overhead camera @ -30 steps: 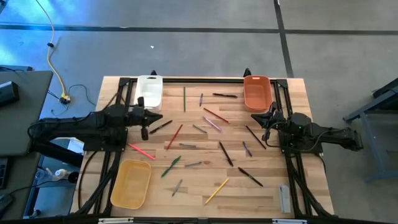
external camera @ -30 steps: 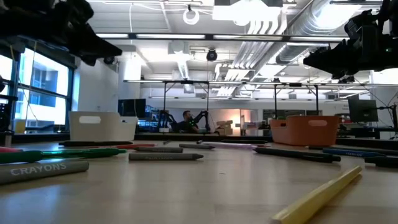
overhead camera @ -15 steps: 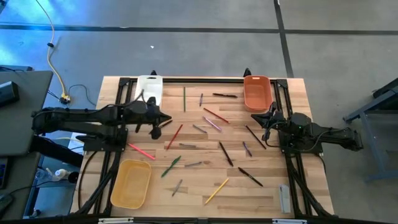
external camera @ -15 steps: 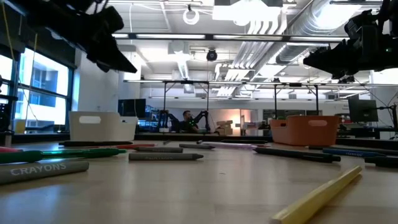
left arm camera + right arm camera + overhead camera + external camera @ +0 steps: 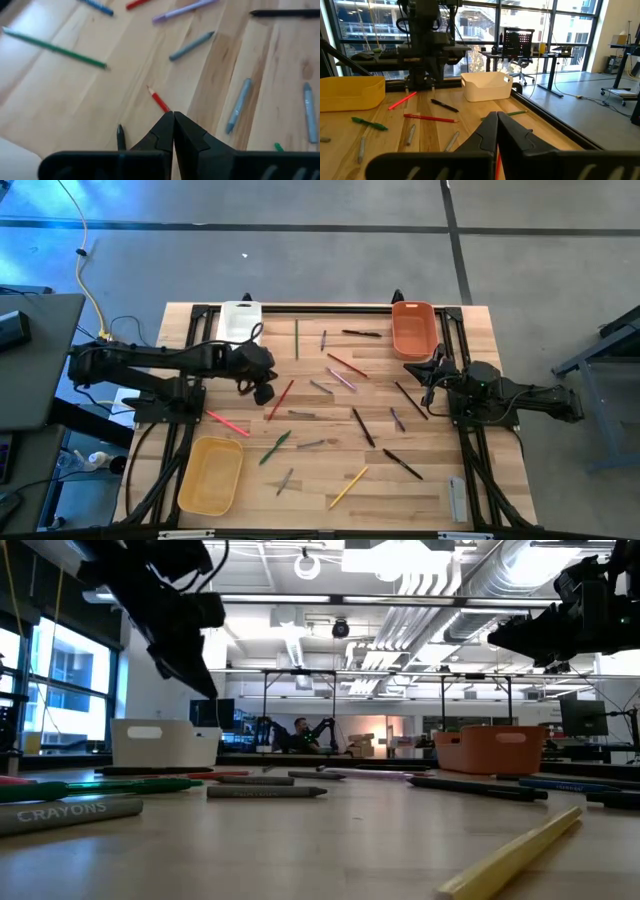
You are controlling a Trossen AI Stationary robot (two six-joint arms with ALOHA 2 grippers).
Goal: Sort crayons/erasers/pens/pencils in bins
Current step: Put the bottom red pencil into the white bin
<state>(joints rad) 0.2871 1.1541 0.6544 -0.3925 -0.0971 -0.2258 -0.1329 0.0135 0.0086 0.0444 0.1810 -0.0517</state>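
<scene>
The left gripper (image 5: 173, 131) hangs clenched and empty just above the red pencil (image 5: 159, 101), a black pen (image 5: 120, 136) close beside it. Unless those jaws part before descending, they'll jab the pencil aside — or catch both. The right gripper (image 5: 497, 131) waits, closed.

Scattered sticks (image 5: 362, 427) crowd the middle of the worktop (image 5: 480, 340), leaving only narrow bare lanes between them. The white bin (image 5: 240, 322) and orange bin (image 5: 412, 328) stand at the far corners and the yellow bin (image 5: 210, 474) at the near left corner. The left gripper (image 5: 264, 392), jaws together, hangs just beside a red pencil (image 5: 281, 399); bare wood lies along the near edge right of the yellow bin
</scene>
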